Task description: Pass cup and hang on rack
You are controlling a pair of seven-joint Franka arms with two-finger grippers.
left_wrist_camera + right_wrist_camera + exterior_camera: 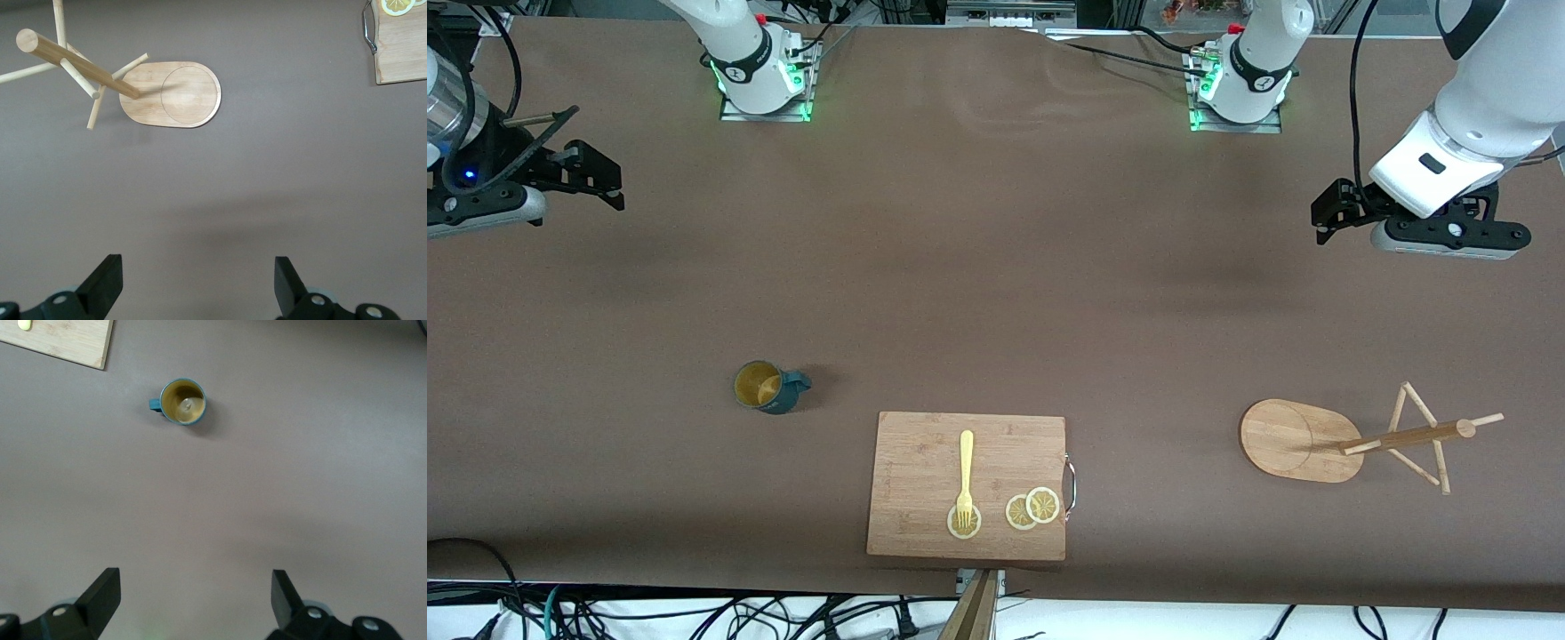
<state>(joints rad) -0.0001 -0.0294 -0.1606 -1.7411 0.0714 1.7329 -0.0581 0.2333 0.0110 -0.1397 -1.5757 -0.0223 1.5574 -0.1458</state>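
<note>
Right pincer [600, 182], jaws wide & empty, hangs over bare tabletop [978, 267] w/ small dark teal ribbed cup [769, 388] upright toward its arm's end, so likely right arm's pick; left pincer [1334, 213] waits wide too.

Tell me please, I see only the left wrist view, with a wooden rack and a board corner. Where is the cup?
Observer: The cup stands upright on the table toward the right arm's end, beside the cutting board and a little farther from the front camera.
Operator: Does a gripper hold it?
Observer: No. The right gripper is open, up over bare table at its own end, and the cup is free.
Operator: What is on the board?
Observer: A yellow fork and three lemon slices.
Operator: And my gripper?
Observer: The left gripper is open, over bare table, the rack nearer the front camera.
</note>
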